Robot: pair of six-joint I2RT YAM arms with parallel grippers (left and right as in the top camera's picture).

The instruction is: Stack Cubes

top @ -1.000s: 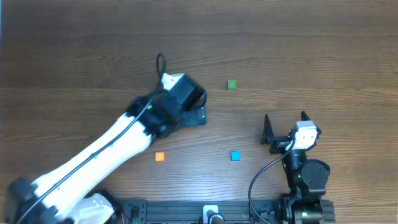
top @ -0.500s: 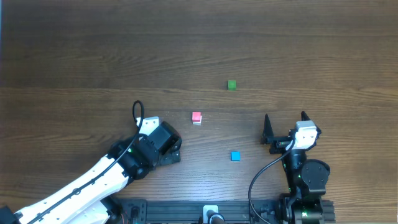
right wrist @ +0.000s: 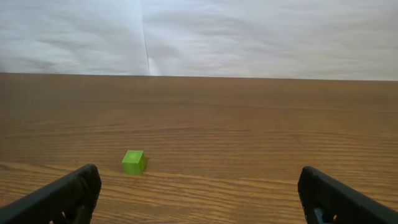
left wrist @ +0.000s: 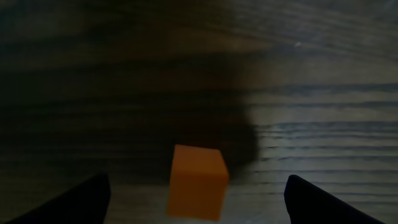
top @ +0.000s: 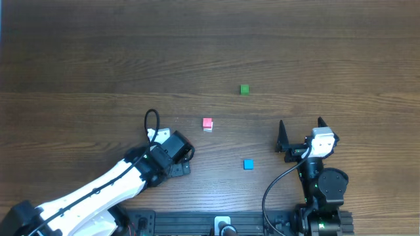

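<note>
An orange cube (left wrist: 198, 182) sits on the wooden table, centred between the spread fingers of my left gripper (left wrist: 198, 214), which is open and low over it. From above, the left gripper (top: 178, 164) covers that cube near the table's front. A pink cube (top: 207, 122) rests on a white one (top: 208, 128) at mid-table. To the right front lies a blue cube (top: 248, 164), and a green cube (top: 244, 89) lies farther back. The right gripper (top: 301, 129) stands open at the right, holding nothing, with the green cube (right wrist: 134, 162) ahead of it.
Dark wooden tabletop (top: 98, 59) with wide bare room at the back and left. A white wall (right wrist: 249, 37) rises behind the table's far edge. The arm bases and a black rail (top: 223, 223) line the front edge.
My left gripper drew back from the mid-table spot, uncovering the pink cube on the white one, and came down over the orange cube. The right arm has not moved.
</note>
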